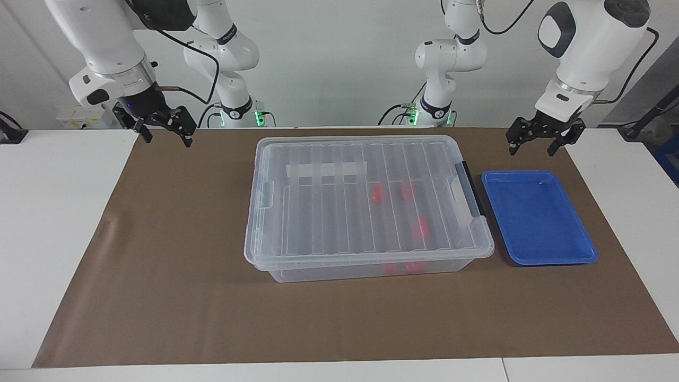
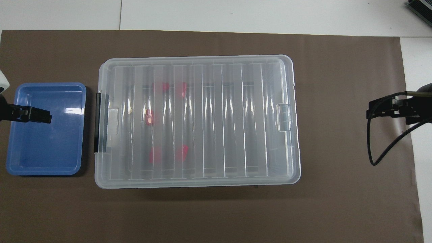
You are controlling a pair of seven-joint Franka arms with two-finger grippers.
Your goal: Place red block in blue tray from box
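While lid covers box, I count no step begun. Left gripper open, holding nothing, over tray edge; right gripper open, holding nothing, over mat; both wait. Red blocks lie under lid, well below fingertips. Next, I judge: release black latch, lift lid.

I'm working in a robotics lab. Two white Franka arms stand bolted at a plain white desk spread with a flat brown paper mat, against bare white walls with loose black cabling.
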